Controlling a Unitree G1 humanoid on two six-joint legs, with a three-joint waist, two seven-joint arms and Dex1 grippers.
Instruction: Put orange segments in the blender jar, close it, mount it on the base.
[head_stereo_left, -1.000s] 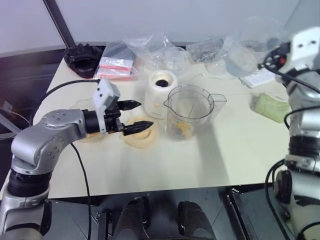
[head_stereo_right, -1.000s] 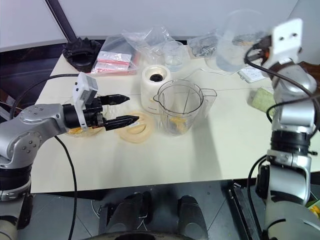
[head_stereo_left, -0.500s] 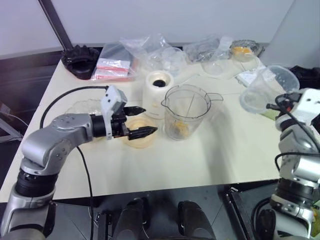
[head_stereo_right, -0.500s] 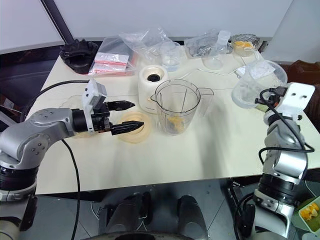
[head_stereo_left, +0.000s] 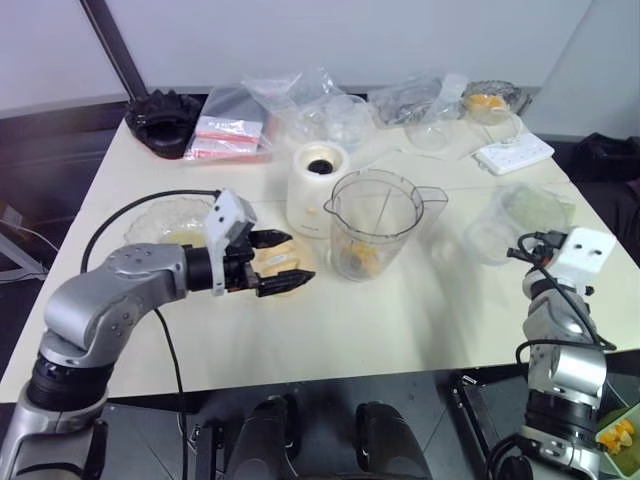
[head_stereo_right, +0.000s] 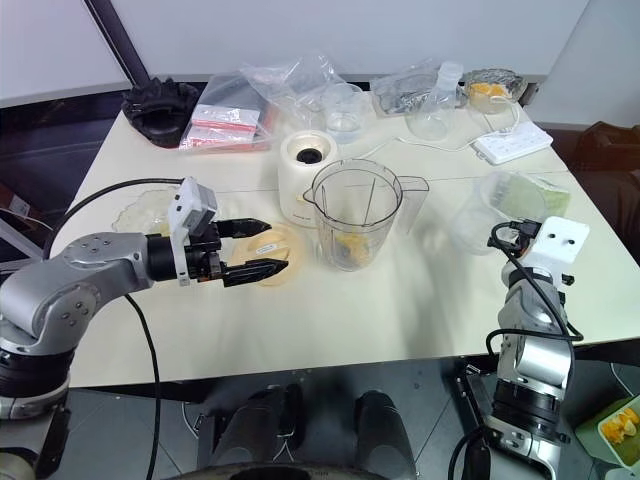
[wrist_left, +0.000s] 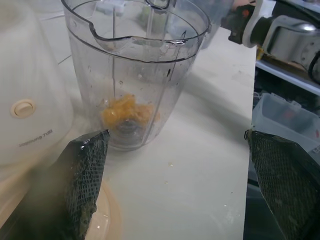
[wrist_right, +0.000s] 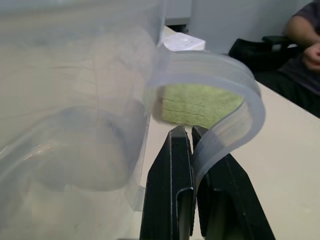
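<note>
The cream desk (head_stereo_right: 330, 310) carries the blender jar (head_stereo_right: 352, 214) at centre, the base (head_stereo_right: 304, 177) at its ten o'clock. My left hand (head_stereo_right: 257, 249) gapes. My right hand (wrist_right: 191, 150) pinches a clear plastic jug's handle (wrist_right: 235, 100); orange segments (wrist_left: 127, 110) sit inside the jar.

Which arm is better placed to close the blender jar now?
Left, likely: the right gripper is shut on the handle of a clear plastic jug; the left gripper hangs open, empty, beside the jar.

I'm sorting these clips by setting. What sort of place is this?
Probably a lab or workshop test bench set up as a kitchen, not a home. A plain cream table holds the blender jar and its base, amid loose plastic bags and a power strip.
</note>
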